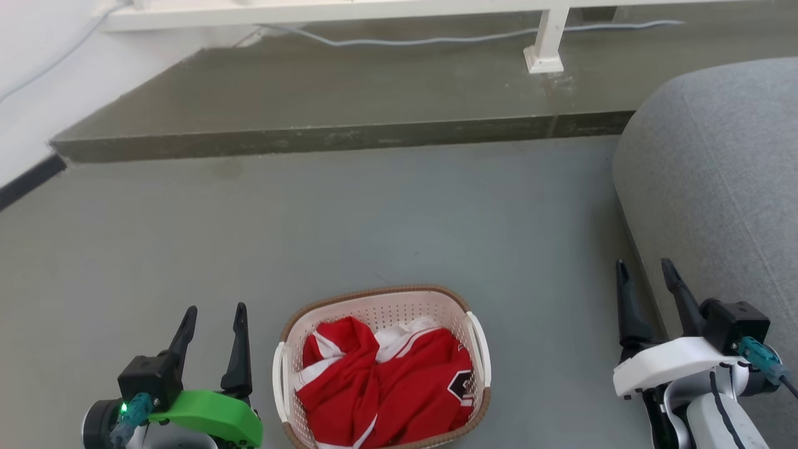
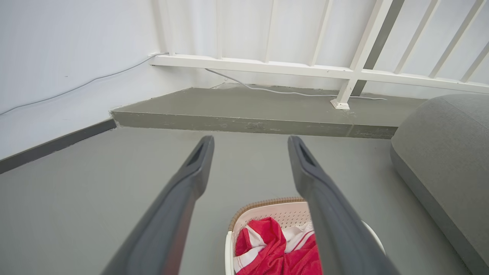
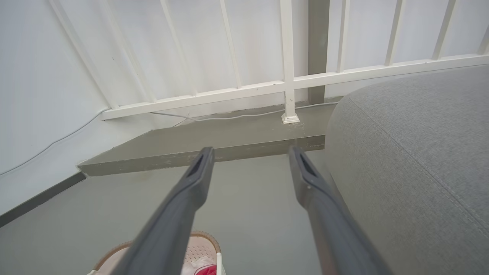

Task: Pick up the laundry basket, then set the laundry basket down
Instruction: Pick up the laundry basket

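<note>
Nothing of the task is done yet, as far as I can judge: the laundry basket (image 1: pixel 380 312) sits on the grey floor (image 1: pixel 374 218) low in the head view, its near rim cut off by the bottom edge, with a red-and-white garment (image 1: pixel 386 380) heaped inside. Both the lift and the set-down remain. The left tool (image 1: pixel 215 308) stands just beside the basket's left side, its two dark fingers spread and gripping nothing. The right tool (image 1: pixel 644 263) is likewise spread and empty, well apart from the basket on its right. Neither touches the basket. The white left handle (image 1: pixel 279 380) and right handle (image 1: pixel 480 349) are both uncovered, so each tool seems to have a free way in to its own side, though the right one has more ground to cross. Room is tight on the right, where the tool hangs close against the rounded edge of a grey upholstered seat (image 1: pixel 717 187). A swing outward there would likely brush the fabric. Ahead of the basket the floor lies open up to a raised concrete step (image 1: pixel 312 137), whose lip carries a white railing post (image 1: pixel 545 43) and a loose cable (image 1: pixel 436 40). On the left, open floor runs to a white wall (image 1: pixel 37 93) with a dark skirting.
</note>
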Controlling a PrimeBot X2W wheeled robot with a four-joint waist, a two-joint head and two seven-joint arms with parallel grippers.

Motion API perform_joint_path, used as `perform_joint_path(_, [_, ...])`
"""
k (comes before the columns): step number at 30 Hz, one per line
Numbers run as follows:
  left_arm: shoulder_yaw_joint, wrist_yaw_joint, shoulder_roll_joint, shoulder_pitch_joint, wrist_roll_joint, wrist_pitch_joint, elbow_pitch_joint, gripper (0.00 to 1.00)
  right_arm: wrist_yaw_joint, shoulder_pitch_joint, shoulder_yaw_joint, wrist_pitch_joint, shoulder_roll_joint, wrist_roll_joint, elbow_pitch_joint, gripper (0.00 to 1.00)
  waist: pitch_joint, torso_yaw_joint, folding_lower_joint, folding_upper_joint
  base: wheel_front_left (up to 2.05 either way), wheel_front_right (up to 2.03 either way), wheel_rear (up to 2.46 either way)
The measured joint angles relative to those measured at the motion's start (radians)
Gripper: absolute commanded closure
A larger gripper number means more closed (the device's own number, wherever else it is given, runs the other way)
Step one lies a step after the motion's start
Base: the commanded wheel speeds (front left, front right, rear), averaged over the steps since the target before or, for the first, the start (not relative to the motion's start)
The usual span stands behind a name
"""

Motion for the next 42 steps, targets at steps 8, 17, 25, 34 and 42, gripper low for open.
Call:
perform_joint_path(8, [-0.008, 0.000, -0.004, -0.008, -0.001, 0.037, 0.010, 0.00, 0.000, -0.023, 0.024, 0.010, 0.004, 0.015, -0.002, 0.00, 0.068, 0.003, 0.0000, 0.0000, 0.00, 0.00, 0.00])
perform_joint_path(17, [-0.011, -0.019, -0.017, -0.109, -0.022, 0.081, 0.080, 0.00, 0.005, -0.082, 0.061, 0.036, 0.004, 0.015, 0.029, 0.00, 0.180, 0.009, 0.0000, 0.0000, 0.00, 0.00, 0.00])
perform_joint_path(25, [-0.011, -0.054, -0.026, -0.212, -0.071, 0.140, 0.179, 0.00, 0.008, -0.156, 0.094, 0.054, 0.004, 0.016, 0.074, 0.00, 0.291, 0.014, 0.0000, 0.0000, 0.00, 0.00, 0.00])
perform_joint_path(34, [-0.033, -0.093, -0.047, -0.359, -0.090, 0.207, 0.303, 0.00, 0.009, -0.269, 0.137, 0.081, 0.003, 0.016, 0.150, 0.00, 0.418, 0.016, 0.0000, 0.0000, 0.00, 0.00, 0.00])
perform_joint_path(42, [-0.033, -0.125, -0.050, -0.463, -0.102, 0.255, 0.436, 0.00, 0.018, -0.383, 0.177, 0.102, 0.001, 0.017, 0.233, 0.00, 0.532, 0.015, 0.0002, 0.0000, 0.00, 0.00, 0.00])
